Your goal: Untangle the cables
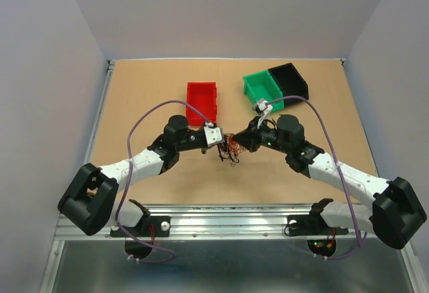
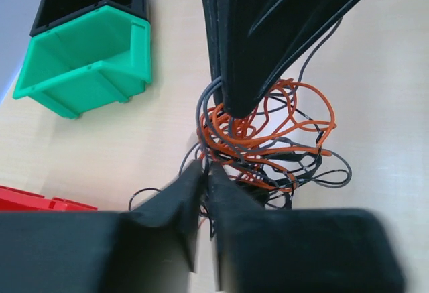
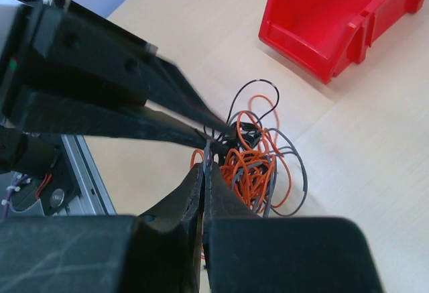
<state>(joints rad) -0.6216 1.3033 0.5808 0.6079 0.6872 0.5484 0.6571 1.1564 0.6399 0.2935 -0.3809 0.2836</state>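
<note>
The cables (image 1: 231, 151) are a small tangle of thin orange, grey and black wires (image 2: 275, 142) held up above the wooden table between the two arms. My left gripper (image 2: 204, 167) meets the bunch at its near edge, jaws closed to a narrow slit with dark strands pinched between them. My right gripper (image 3: 204, 161) is shut on a grey strand at the top of the tangle (image 3: 258, 165). The right fingers (image 2: 258, 45) reach down into the bunch in the left wrist view. The left fingers (image 3: 154, 122) cross in from the left in the right wrist view. Both sets of tips nearly touch.
A red bin (image 1: 202, 98) stands just behind the tangle on the left. A green bin (image 1: 261, 88) and a black bin (image 1: 289, 80) stand side by side behind on the right. The aluminium rail (image 3: 84, 172) runs along the table's near edge.
</note>
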